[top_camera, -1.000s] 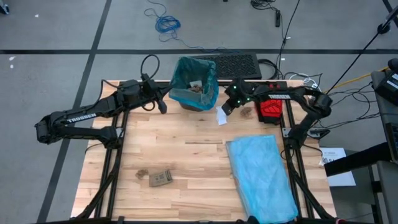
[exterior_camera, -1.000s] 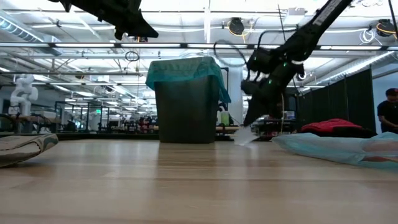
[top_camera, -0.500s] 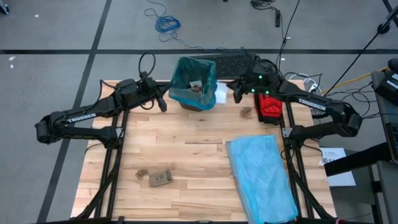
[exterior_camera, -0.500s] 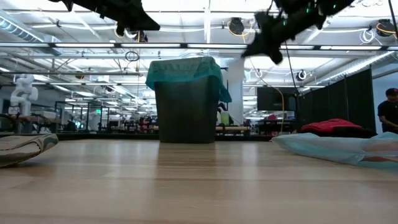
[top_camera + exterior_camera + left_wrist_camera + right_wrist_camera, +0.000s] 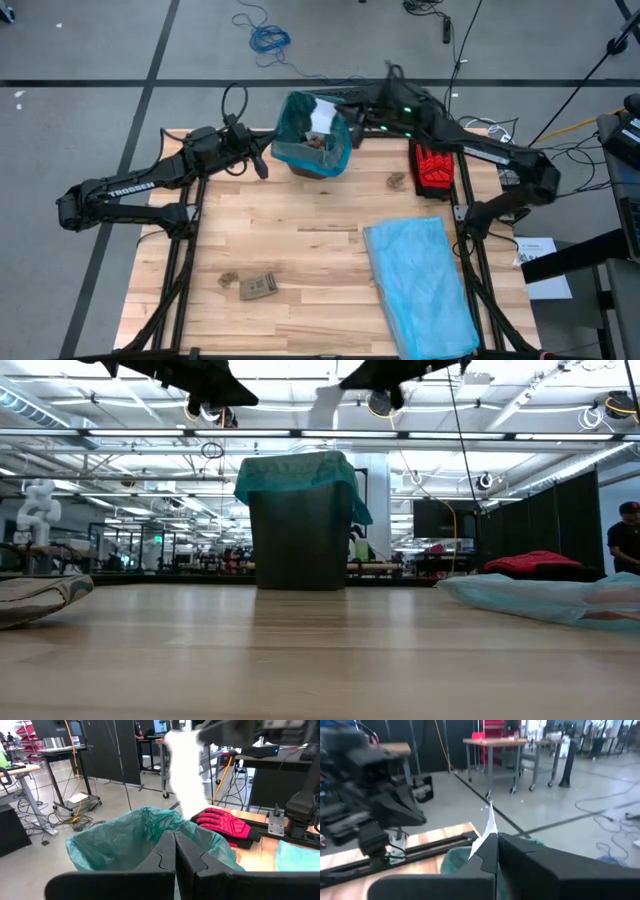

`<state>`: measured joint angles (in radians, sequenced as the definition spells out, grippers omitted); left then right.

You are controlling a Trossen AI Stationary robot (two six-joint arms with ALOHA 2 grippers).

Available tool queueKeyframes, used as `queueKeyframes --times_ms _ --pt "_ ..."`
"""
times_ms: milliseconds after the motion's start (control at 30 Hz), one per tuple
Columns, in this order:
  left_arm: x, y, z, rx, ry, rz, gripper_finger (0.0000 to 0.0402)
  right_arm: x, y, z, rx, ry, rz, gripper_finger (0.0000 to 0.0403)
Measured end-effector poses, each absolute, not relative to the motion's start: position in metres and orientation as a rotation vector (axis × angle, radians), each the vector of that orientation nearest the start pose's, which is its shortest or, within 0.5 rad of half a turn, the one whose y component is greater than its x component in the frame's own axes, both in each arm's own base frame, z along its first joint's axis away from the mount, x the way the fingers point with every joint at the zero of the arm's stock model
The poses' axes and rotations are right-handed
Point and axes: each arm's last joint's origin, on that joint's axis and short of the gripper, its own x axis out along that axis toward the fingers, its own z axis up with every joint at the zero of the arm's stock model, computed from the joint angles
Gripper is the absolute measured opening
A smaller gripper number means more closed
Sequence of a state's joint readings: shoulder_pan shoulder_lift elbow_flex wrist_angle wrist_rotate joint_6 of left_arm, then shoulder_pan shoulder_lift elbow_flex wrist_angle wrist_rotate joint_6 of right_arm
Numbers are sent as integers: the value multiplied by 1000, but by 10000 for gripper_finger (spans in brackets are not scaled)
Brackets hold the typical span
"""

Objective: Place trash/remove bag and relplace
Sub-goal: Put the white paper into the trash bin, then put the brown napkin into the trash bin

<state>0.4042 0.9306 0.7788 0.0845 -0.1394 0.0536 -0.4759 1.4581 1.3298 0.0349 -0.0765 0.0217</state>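
Note:
A dark bin lined with the teal-green bag (image 5: 312,140) (image 5: 300,520) stands at the table's far middle, with brown wads inside. My right gripper (image 5: 350,118) (image 5: 492,840) is above the bin's right rim, shut on a white scrap (image 5: 322,120) (image 5: 187,775) of trash. My left gripper (image 5: 262,165) (image 5: 175,837) is shut and empty, raised just left of the bin. More trash lies on the table: a brown wad (image 5: 397,181), another wad (image 5: 228,279) and a tan card (image 5: 258,286). My right gripper pinches the white scrap by one end (image 5: 487,836) between its two fingers. The fingers lie level, reaching in from the table's right. The scrap is lifted clear, and its free end (image 5: 192,802) hangs over the bin's opening.
A red glove (image 5: 433,168) lies at the far right. A pale blue plastic bag (image 5: 420,285) is spread over the right near part of the table. A black keyboard (image 5: 375,100) sits behind the bin. A person (image 5: 625,535) is in the room beyond.
My right gripper has risen from table height right of the bin and swung toward the far left, levelling out as it went. The white scrap went with it, off the table and up over the bin.

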Motion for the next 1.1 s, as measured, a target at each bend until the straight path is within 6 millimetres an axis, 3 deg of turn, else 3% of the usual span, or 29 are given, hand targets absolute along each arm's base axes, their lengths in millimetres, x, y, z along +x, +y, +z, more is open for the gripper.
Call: queueKeyframes --times_ms 233,467,633,800,967,1100 --pt "191 86 331 48 80 541 0 339 -176 349 92 270 -406 5" --pt "191 86 331 56 83 540 0 340 -177 354 134 275 -412 67" --pt "191 86 329 52 109 539 0 326 -172 373 161 310 -421 141" --pt "191 86 329 52 107 539 0 297 -157 381 129 591 -408 169" --pt "191 86 330 54 95 540 0 263 -150 363 218 948 -500 145" --pt "191 86 329 53 104 540 0 250 -149 334 319 1134 -577 135"
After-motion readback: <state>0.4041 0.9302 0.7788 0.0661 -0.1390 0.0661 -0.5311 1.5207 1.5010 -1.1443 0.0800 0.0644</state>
